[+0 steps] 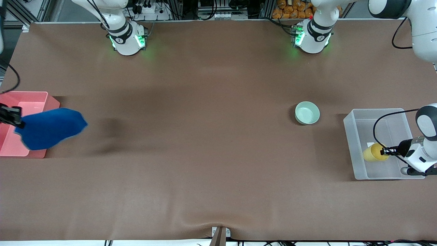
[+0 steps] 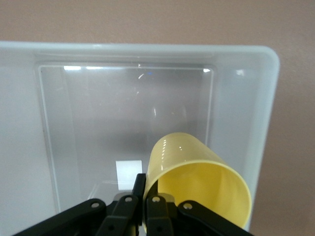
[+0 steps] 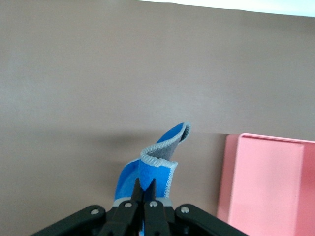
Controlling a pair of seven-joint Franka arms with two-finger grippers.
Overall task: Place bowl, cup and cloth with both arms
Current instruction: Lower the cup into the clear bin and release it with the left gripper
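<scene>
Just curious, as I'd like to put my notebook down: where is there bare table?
The wide brown stretch between the pink tray and the green bowl is bare. It is crowded at the clear bin, where the left tool holds the cup.

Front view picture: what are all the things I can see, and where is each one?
bowl: one, mint green, on the brown table, beside the clear bin.
cup: one, yellow, held over the clear bin.
cloth: one, blue, held over the pink bin.
clear bin: one, toward the left arm's end.
pink bin: one, toward the right arm's end.
left gripper: black, shut on the cup.
right gripper: black, shut on the cloth.
</scene>
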